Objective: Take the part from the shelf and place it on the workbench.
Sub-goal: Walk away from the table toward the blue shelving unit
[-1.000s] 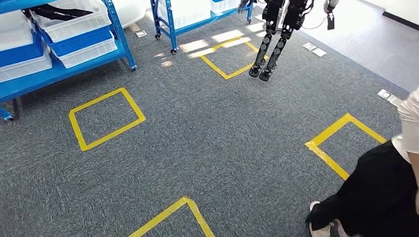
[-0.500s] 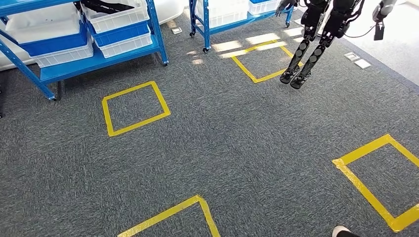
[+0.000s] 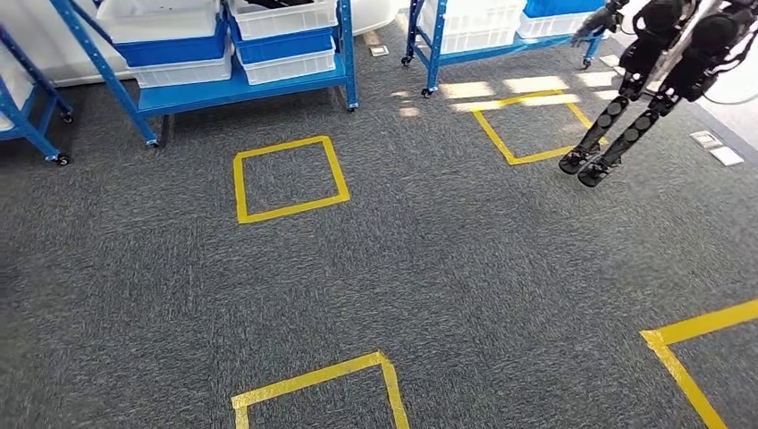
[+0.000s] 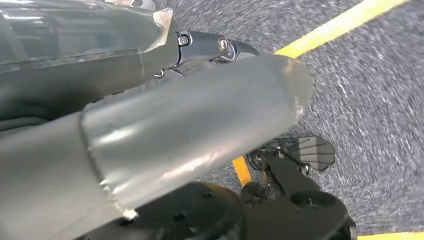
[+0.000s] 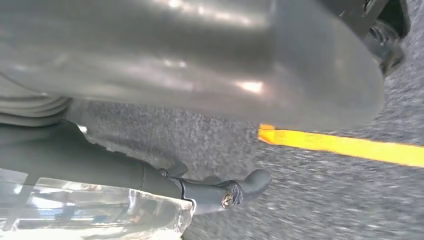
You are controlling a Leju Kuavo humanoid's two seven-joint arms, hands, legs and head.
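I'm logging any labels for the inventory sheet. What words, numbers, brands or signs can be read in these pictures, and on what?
No readable text in any view.
The white and blue bins on the blue shelf: no label that can be read.
The small floor plates on the carpet: too small to tell if they bear print.
The yellow tape squares: plain markings, no writing.

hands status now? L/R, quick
Left hand: hangs over the carpet, nothing seen in it; open or closed cannot be told.
Right hand: the same, nothing seen in it; cannot be told.
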